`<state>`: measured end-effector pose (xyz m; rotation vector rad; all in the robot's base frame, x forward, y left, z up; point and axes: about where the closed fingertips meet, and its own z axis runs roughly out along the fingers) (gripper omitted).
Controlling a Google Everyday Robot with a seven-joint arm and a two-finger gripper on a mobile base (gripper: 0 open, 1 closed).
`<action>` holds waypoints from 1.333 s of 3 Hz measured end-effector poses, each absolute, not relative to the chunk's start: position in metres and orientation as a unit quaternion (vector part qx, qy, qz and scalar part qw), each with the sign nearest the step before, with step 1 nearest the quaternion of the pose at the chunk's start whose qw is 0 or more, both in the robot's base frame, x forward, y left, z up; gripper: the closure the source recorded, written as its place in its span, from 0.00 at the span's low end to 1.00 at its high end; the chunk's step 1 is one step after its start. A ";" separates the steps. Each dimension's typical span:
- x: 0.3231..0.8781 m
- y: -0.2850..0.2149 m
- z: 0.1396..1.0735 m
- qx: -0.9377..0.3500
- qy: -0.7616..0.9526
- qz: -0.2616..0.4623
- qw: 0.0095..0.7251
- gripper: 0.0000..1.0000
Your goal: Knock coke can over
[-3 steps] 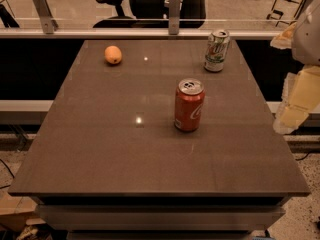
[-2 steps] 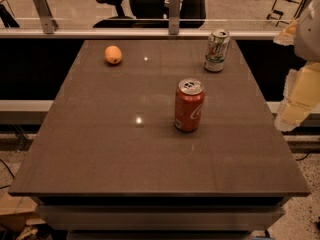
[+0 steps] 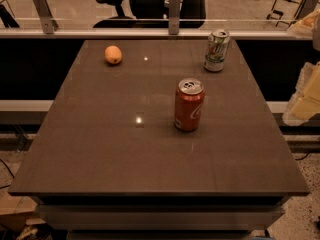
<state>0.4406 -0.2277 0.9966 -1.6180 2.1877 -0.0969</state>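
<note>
The red coke can [image 3: 189,105] stands upright near the middle of the dark table [image 3: 100,149], its silver top and pull tab facing up. My gripper [image 3: 304,96] shows as a pale shape at the right edge of the camera view, beyond the table's right side. It is well to the right of the can, apart from it, and holds nothing that I can see.
A white-and-green soda can [image 3: 216,50] stands upright at the back right of the table. An orange fruit [image 3: 113,54] lies at the back left. A glass rail with metal posts [image 3: 174,9] and an office chair [image 3: 150,1] are behind the table.
</note>
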 end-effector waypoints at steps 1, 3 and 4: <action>0.438 -0.226 1.001 -0.573 0.773 0.007 0.272 0.00; 0.432 -0.205 1.011 -0.565 0.727 0.094 0.379 0.00; 0.432 -0.190 1.006 -0.563 0.706 0.134 0.408 0.00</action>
